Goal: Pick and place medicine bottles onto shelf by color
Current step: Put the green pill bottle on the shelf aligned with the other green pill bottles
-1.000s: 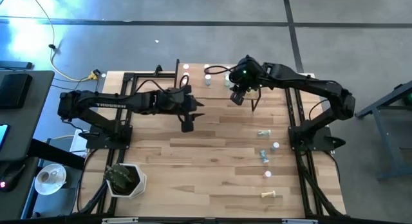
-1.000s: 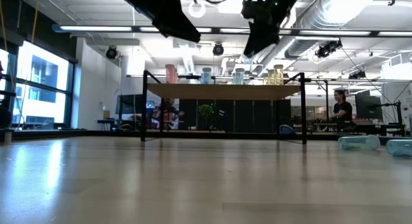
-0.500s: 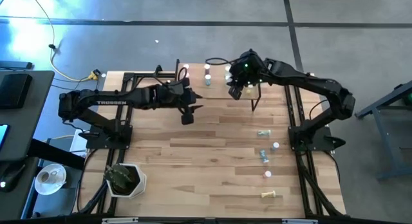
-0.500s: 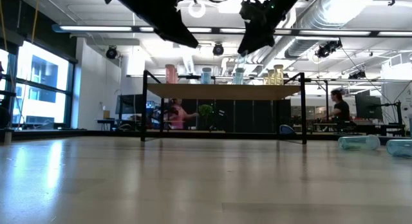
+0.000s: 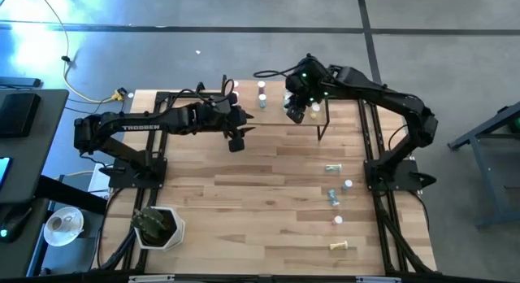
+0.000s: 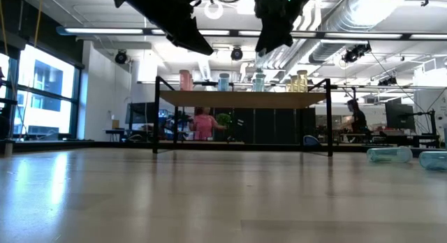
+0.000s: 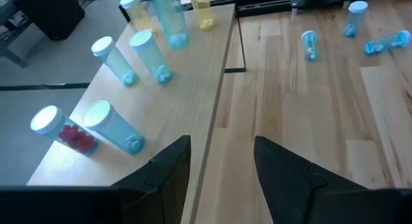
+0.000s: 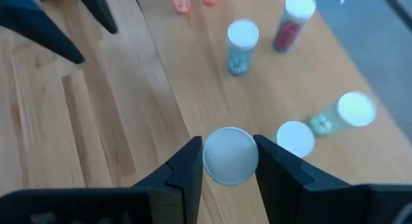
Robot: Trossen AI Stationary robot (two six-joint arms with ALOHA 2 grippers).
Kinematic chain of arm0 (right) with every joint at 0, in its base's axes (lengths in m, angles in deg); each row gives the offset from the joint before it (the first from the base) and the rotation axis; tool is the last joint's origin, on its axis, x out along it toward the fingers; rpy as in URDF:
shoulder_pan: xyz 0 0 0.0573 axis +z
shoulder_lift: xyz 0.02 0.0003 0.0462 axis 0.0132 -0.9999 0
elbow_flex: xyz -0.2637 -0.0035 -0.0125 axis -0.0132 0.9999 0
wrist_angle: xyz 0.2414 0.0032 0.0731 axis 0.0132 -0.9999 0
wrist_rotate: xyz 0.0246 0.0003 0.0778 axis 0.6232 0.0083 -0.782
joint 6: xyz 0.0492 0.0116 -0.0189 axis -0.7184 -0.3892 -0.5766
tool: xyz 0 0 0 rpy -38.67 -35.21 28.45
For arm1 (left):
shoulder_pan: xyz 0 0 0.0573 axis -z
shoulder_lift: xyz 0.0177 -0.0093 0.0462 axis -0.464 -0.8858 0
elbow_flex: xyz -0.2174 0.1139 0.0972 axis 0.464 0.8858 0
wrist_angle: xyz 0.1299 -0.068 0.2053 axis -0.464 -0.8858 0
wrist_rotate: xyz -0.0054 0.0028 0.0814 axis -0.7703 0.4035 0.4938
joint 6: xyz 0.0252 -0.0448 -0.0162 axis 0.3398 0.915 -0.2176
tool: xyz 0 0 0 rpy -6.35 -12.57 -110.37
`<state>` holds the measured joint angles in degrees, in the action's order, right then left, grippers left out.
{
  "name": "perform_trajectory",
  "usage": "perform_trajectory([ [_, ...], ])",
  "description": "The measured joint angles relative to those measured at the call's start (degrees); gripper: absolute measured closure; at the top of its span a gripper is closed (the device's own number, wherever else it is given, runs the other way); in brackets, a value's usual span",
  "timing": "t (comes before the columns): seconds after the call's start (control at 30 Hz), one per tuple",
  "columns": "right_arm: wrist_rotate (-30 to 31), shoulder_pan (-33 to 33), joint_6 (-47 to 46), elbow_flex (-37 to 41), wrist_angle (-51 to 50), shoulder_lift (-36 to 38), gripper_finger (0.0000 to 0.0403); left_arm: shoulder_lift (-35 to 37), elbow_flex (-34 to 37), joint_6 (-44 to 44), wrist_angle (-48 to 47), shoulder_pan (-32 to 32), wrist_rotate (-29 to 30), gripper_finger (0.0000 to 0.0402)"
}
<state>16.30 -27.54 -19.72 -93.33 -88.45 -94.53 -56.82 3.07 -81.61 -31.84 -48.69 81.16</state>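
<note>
While a white-capped medicine bottle (image 8: pixel 230 156) is clamped at its cap by the right tool (image 8: pixel 230 161) over the shelf (image 5: pixel 305 119), upper centre of the high view, it is judged light, rigid and slippery. The left tool (image 7: pixel 222 169) is held part-open, empty.

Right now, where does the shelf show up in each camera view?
High view: shelf top centre of the table, between the arms.
Low view: shelf is the raised board across the middle.
Left wrist view: shelf fills the left side.
Right wrist view: shelf fills the right side.
Shared landmark: the white-capped bottles standing on it.
</note>
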Motion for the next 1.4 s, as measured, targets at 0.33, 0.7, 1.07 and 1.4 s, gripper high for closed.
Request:
perform_trajectory([
  [0.33,3.3,0.2,-0.6,0.0,-2.6,-4.7,0.029,0.0,0.0,0.0,-0.5,0.0,-0.3,0.0241],
  [0.7,7.7,1.0,0.9,0.0,-2.2,-5.8,0.029,0.0,0.0,0.0,-0.5,0.0,-0.3,0.0241],
  [1.07,10.1,0.2,1.4,0.0,-1.3,-5.8,0.029,0.0,0.0,0.0,-0.5,0.0,-0.3,0.0241],
  [1.4,9.7,0.0,1.4,0.0,-0.9,-5.8,0.029,0.0,0.0,0.0,-0.5,0.0,-0.3,0.0241],
])
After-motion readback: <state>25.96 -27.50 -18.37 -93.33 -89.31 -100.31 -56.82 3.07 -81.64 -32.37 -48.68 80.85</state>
